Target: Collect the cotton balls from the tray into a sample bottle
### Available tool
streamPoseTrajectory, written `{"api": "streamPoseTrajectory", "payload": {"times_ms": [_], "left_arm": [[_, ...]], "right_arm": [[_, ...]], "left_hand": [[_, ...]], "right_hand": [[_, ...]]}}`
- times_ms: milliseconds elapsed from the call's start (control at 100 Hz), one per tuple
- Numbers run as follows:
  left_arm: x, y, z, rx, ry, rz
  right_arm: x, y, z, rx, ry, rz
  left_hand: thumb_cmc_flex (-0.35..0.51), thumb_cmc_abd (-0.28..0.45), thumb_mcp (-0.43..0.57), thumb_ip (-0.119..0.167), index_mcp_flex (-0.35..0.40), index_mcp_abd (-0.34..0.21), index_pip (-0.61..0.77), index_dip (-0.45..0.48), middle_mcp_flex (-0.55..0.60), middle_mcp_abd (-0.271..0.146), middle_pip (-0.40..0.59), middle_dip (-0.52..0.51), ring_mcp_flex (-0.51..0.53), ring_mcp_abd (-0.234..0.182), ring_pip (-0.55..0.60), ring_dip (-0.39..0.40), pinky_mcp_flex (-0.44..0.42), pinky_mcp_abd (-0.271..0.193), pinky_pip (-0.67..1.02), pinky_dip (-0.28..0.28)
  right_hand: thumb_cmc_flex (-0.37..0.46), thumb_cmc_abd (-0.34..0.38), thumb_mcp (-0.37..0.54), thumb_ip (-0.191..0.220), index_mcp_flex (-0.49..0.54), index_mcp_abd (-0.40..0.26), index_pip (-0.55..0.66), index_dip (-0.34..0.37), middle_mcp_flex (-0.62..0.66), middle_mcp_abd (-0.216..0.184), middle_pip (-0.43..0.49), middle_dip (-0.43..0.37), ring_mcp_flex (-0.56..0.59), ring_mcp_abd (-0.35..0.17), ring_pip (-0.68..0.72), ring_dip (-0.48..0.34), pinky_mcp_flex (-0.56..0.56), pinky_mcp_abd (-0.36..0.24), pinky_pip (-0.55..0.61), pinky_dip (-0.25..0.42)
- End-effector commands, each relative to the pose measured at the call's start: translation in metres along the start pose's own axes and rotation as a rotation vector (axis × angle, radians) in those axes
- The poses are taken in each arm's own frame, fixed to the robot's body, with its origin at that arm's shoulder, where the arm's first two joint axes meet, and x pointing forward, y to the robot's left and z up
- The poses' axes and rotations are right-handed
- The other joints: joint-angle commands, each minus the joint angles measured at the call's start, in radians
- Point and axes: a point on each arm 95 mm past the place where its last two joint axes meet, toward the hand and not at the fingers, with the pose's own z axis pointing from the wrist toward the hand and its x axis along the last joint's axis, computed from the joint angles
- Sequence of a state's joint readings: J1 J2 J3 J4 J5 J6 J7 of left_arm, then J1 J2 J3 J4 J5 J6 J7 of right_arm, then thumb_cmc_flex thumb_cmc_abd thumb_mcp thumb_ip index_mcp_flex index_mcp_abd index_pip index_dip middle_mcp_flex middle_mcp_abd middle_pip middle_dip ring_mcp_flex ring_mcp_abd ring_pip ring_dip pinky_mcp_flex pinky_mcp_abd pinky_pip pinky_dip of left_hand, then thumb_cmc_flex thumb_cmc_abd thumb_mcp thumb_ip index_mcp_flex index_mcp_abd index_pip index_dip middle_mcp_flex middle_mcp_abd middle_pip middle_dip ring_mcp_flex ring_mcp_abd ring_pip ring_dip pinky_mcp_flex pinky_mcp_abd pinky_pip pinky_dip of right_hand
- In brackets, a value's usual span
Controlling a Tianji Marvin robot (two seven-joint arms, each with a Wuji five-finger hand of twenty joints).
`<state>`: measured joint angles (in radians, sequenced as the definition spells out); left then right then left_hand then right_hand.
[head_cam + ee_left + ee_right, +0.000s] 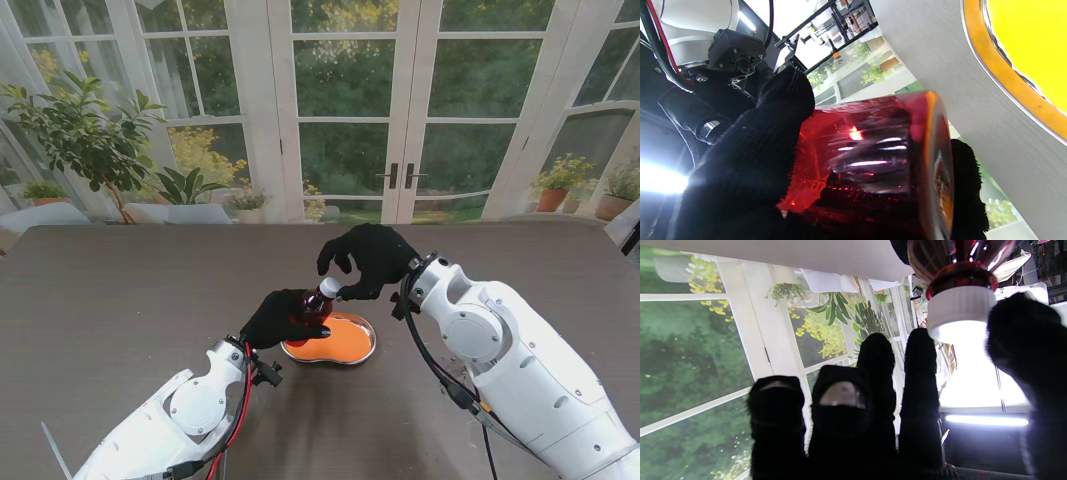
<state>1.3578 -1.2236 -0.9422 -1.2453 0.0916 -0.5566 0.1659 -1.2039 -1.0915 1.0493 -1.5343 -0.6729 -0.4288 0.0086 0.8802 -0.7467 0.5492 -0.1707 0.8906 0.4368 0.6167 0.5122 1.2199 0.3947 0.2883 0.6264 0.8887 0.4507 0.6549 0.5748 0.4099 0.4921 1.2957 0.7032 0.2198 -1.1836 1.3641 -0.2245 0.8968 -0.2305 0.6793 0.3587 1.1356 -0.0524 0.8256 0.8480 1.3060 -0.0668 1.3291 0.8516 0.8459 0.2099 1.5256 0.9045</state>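
Gripping the bottle [314, 304] w/ fingers wrapped round its body, the left hand [275, 318] holds it tilted just above the left part of the tray [352, 352], cap [330, 288] pointing up and to the far right. Bottle is dark red, see-through; cap is white. Left wrist view: black-gloved fingers [773, 133] close round the red bottle [870, 156], its base turned toward the counter [957, 83], tray rim [1000, 70] close by. Right hand [372, 260] sits at the cap from the far right side; right wrist view shows the cap [961, 311] between the thumb and the index finger [920, 373], other fingers loosely spread. Cannot tell whether those two actually press the cap or just flank it. Tray is orange inside w/ a shiny metal rim, kidney-shaped, resting on the brown counter [120, 300] near the middle, betw. the two arms. No cotton balls can be made out in the tray or in the bottle; too small or hidden. Both arms white, hands in black gloves.
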Motion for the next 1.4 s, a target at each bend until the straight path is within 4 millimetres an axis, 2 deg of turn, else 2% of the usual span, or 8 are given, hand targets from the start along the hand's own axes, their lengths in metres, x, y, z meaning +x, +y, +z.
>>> {"api": "streamPoseTrajectory", "payload": {"times_ms": [0,520,620,760,1070,1190,1300,1390], "left_arm": [[0.002,0.003,0.001,-0.015,0.002,-0.006],[0.002,0.003,0.001,-0.015,0.004,-0.006],[0.002,0.003,0.001,-0.015,0.005,-0.007],[0.002,0.004,0.002,-0.017,0.006,-0.007],[0.002,0.003,0.003,-0.018,0.009,-0.006],[0.002,0.003,0.004,-0.017,0.01,-0.006],[0.002,0.003,0.003,-0.016,0.009,-0.007],[0.003,0.003,0.002,-0.014,0.007,-0.007]], "right_arm": [[0.002,-0.004,0.001,0.011,0.006,0.001],[0.004,-0.007,0.003,-0.002,0.001,0.003],[0.004,-0.007,0.004,-0.002,-0.004,0.004],[0.004,-0.007,0.004,-0.002,-0.01,0.011],[0.007,-0.007,0.007,0.002,-0.018,-0.004],[0.008,-0.008,0.009,0.01,-0.025,-0.01],[0.01,-0.008,0.01,0.023,-0.036,-0.013],[0.01,-0.009,0.011,0.032,-0.047,-0.007]], "left_hand": [[0.163,0.223,0.297,-0.028,0.167,-0.282,0.128,0.001,0.079,-0.111,0.03,-0.002,-0.009,-0.009,0.005,0.012,-0.023,-0.032,0.035,0.012],[0.163,0.223,0.297,-0.028,0.164,-0.283,0.127,0.0,0.079,-0.112,0.029,-0.002,-0.008,-0.009,0.005,0.012,-0.021,-0.033,0.035,0.012],[0.163,0.223,0.297,-0.028,0.165,-0.283,0.127,0.0,0.079,-0.113,0.03,-0.002,-0.008,-0.01,0.005,0.012,-0.021,-0.032,0.036,0.013],[0.163,0.224,0.297,-0.028,0.165,-0.284,0.127,0.0,0.079,-0.112,0.03,-0.002,-0.008,-0.009,0.006,0.012,-0.021,-0.032,0.036,0.013],[0.163,0.223,0.297,-0.029,0.164,-0.282,0.127,0.0,0.079,-0.113,0.03,-0.002,-0.009,-0.009,0.005,0.012,-0.02,-0.033,0.036,0.012],[0.163,0.223,0.297,-0.029,0.165,-0.283,0.127,0.0,0.079,-0.112,0.03,-0.002,-0.009,-0.009,0.005,0.012,-0.021,-0.033,0.036,0.012],[0.163,0.223,0.297,-0.029,0.164,-0.283,0.127,0.0,0.079,-0.112,0.03,-0.002,-0.008,-0.009,0.005,0.012,-0.021,-0.032,0.035,0.012],[0.162,0.223,0.297,-0.029,0.164,-0.282,0.127,0.0,0.079,-0.112,0.03,-0.002,-0.008,-0.01,0.005,0.012,-0.021,-0.032,0.035,0.012]], "right_hand": [[0.011,-0.05,0.069,-0.03,0.017,-0.028,0.017,-0.017,0.017,-0.024,0.024,0.019,0.016,-0.035,0.038,0.017,0.014,-0.016,0.017,0.019],[0.036,-0.014,0.067,-0.024,0.123,0.001,0.071,0.024,0.081,-0.023,0.028,0.022,0.015,-0.035,0.099,0.035,0.047,-0.007,0.041,0.011],[-0.003,0.026,0.045,-0.12,0.159,0.007,0.124,-0.038,0.101,-0.016,0.028,0.026,0.014,-0.02,0.112,0.035,0.045,0.0,0.047,0.008],[-0.021,0.058,0.033,-0.141,0.178,0.021,0.146,-0.048,0.109,-0.011,0.03,0.028,0.013,-0.013,0.119,0.037,0.044,0.003,0.052,0.01],[-0.05,0.101,0.009,-0.138,0.238,0.074,0.213,-0.026,0.154,-0.012,0.039,0.032,0.014,-0.015,0.163,0.053,0.065,0.01,0.07,0.012],[-0.075,0.167,-0.011,-0.095,0.265,0.098,0.229,-0.005,0.18,-0.009,0.041,0.034,0.013,-0.014,0.186,0.06,0.072,0.014,0.08,0.011],[-0.103,0.249,-0.048,-0.012,0.308,0.111,0.223,0.076,0.218,-0.009,0.046,0.041,0.012,-0.018,0.21,0.067,0.082,0.017,0.089,0.01],[-0.115,0.312,-0.08,-0.009,0.342,0.12,0.228,0.113,0.253,-0.002,0.057,0.046,0.013,-0.018,0.23,0.075,0.093,0.022,0.1,0.011]]}}
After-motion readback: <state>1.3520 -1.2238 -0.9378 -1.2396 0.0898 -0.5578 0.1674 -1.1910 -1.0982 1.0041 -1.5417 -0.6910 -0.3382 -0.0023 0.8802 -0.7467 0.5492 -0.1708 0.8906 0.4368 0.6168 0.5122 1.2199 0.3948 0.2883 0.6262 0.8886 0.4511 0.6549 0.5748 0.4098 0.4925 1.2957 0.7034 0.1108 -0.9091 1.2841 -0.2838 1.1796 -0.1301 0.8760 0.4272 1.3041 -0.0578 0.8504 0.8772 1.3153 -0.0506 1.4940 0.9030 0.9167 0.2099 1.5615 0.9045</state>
